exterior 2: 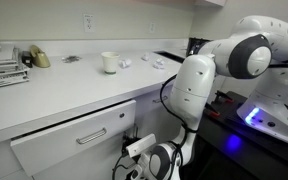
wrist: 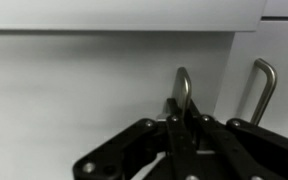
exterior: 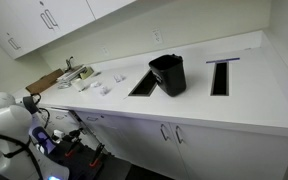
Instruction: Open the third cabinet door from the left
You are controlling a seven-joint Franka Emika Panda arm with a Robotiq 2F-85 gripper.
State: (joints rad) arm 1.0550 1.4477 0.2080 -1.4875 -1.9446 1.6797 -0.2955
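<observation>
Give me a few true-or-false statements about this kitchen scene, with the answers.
1. A black bin stands on the white counter. True.
2. The cup on the counter is red. False: it is white.
3. A drawer under the counter is pulled partly out. True.
4. The robot arm is black. False: its casing is white.
5. In the wrist view the gripper is wide open. False: its fingers are drawn close together, with a silver handle off to one side.
</observation>
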